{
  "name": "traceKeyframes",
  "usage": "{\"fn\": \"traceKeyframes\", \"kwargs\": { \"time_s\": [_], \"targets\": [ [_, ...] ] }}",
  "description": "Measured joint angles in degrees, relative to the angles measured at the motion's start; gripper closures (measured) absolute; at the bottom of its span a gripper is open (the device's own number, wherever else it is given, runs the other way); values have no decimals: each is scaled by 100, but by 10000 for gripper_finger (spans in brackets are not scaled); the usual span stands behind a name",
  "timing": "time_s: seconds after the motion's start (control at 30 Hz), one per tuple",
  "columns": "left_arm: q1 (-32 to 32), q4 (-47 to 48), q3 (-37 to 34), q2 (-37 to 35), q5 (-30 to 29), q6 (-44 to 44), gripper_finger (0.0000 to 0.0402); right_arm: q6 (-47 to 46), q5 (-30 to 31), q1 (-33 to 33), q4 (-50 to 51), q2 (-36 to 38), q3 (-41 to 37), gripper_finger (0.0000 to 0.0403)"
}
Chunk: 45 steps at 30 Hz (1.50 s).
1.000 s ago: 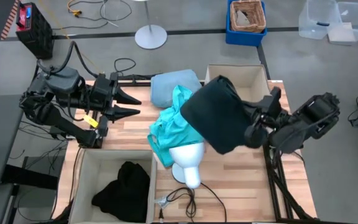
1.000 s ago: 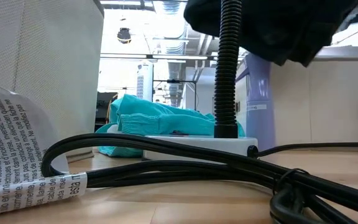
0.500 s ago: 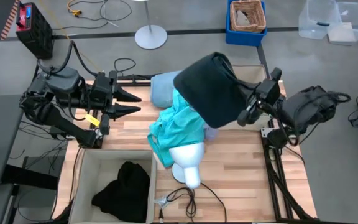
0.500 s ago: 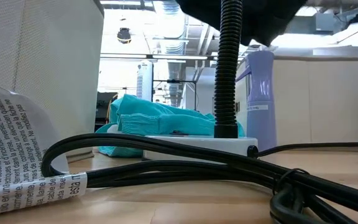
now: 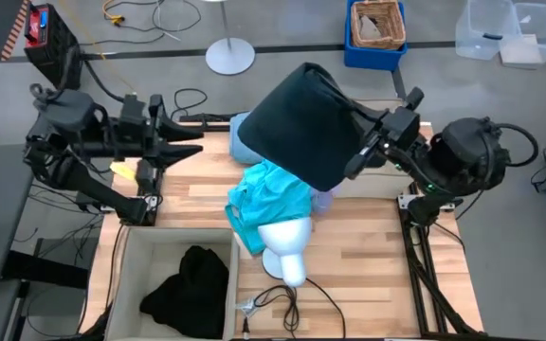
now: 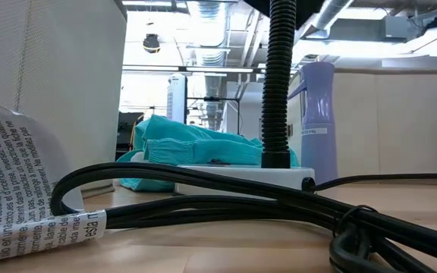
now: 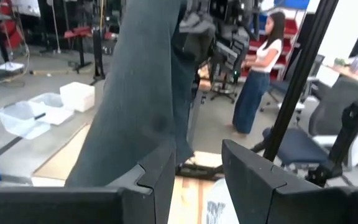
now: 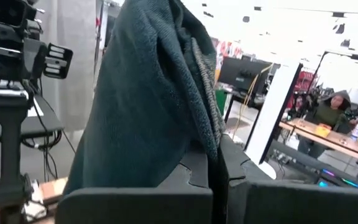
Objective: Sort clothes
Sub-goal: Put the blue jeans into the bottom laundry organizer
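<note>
1. Left gripper (image 5: 192, 152): hovers above the table's left side with its jaws apart and nothing between them. In its wrist view the hanging jeans fill the space ahead of the jaws. Risk: if it advances while the cloth swings, a finger could snag a fold.

2. Black garment (image 5: 186, 284): heaped in the open box (image 5: 126, 251) on the near side, well clear of both sets of jaws. No risk judged here.

3. Bright teal shirt (image 5: 268, 197): bunched against the white desk lamp (image 5: 287, 248), directly below the hanging cloth. Pale blue garment (image 5: 243, 133): mostly hidden, only an edge shows. Risk: a low carry could drag the teal shirt or tip the lamp.

4. Dark blue-green jeans (image 5: 306, 125): draped from the right gripper (image 5: 356, 161), held high over the table's middle. The jaws are closed tight on a thin fold (right wrist view shows cloth pinched between the 2 fingers), with the bulk hanging beyond them. Risks:
   - a small bite could slip under the weight;
   - a dropped load would land back on the unsorted pile;
   - trailing cloth could knock over the lilac bottle (image 6: 315, 114).
</note>
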State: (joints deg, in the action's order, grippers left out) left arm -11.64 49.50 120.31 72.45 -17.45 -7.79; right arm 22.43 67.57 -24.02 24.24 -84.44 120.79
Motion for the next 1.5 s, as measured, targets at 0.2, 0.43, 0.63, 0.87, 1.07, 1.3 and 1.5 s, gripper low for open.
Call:
{"fn": "traceKeyframes", "kwargs": {
  "time_s": [0.2, 0.43, 0.63, 0.87, 1.07, 1.3, 1.5],
  "targets": [
    [0, -304, 0, -227, 6, 1, 276, 270, -449, 252, -801, -299, 0, 403],
    [0, -793, 2, -502, 48, 7, 276, 400, -1160, 532, -1755, -696, 0, 403],
    [0, -1021, 2, -698, 46, 48, 276, 298, -1791, 742, -2539, -1096, 0, 403],
    [0, -1096, 2, -781, 46, 166, 276, -442, -2656, 991, -2853, -1703, 265, 403],
    [0, -1202, 2, -868, 45, 264, 276, -877, -3314, 1115, -2775, -2412, 987, 403],
    [0, -1418, 2, -984, 42, 413, 276, -1651, -4006, 1185, -2802, -2856, 1340, 403],
    [0, -1435, 6, -1077, 39, 455, 276, -2197, -4530, 1163, -2815, -3078, 1338, 403]
  ]
}}
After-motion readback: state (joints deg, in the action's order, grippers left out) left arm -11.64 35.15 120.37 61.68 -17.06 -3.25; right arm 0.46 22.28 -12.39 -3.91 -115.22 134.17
